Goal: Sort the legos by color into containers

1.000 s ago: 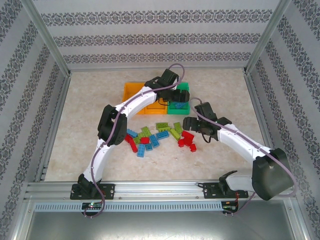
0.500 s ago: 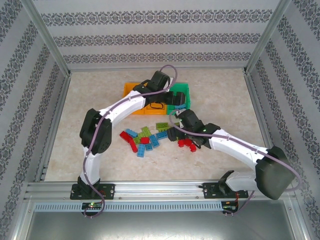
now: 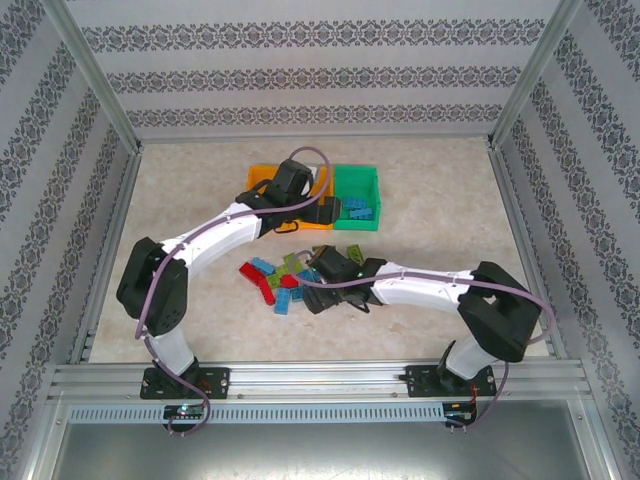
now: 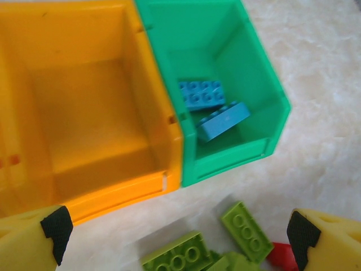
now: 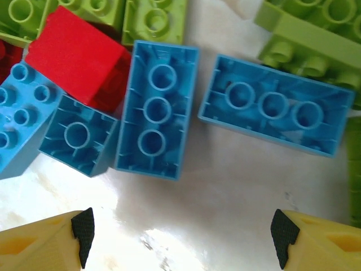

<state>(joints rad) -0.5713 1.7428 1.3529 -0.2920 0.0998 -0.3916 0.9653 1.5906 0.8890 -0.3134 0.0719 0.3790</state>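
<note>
closing now could go wrong: the right gripper (image 5: 180, 228) hangs with its jaws spread and nothing between them over the pile of bricks (image 3: 285, 280) in front of the orange bin. two upturned blue bricks (image 5: 157, 107) lie close together there with a red brick (image 5: 76, 56) right against them (easy to pinch two, or drag the red one along). the left gripper (image 4: 177, 234), also spread wide and empty, hovers over the orange bin's right side, near the other arm, so they may bump. since a second ago it has pulled back from over the green bin, where two sorted blue bricks (image 4: 223, 120) lie, and the right arm has swung in over the pile.
</note>
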